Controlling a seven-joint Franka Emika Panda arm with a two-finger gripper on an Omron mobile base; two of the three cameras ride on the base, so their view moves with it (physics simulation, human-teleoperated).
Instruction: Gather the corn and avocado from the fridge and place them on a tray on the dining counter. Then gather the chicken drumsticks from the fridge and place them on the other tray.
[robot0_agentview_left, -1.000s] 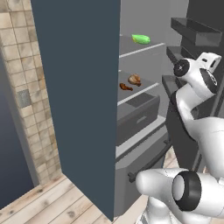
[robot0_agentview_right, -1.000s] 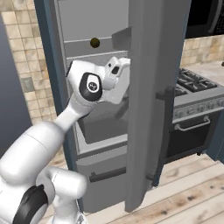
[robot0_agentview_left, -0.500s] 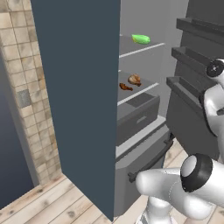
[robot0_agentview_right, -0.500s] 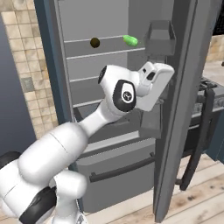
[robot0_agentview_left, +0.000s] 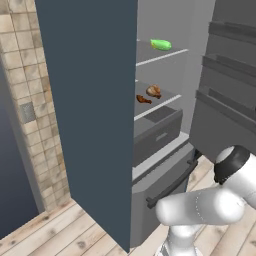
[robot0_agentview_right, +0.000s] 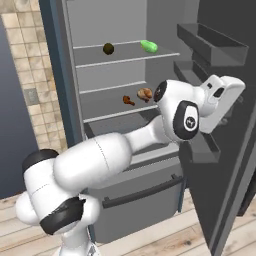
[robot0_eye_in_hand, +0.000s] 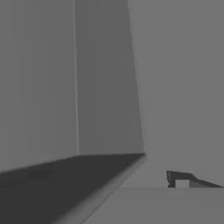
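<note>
The gripper is being held spread and empty against the open fridge door. The corn and avocado are lying on the top shelf at its ten o'clock, the chicken drumsticks at nine o'clock.

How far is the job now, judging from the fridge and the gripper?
Done: the fridge door stands open. In hand: nothing; the hand is at the door. Left: the avocado and corn lie on the upper shelf, the drumsticks on the shelf below.
</note>
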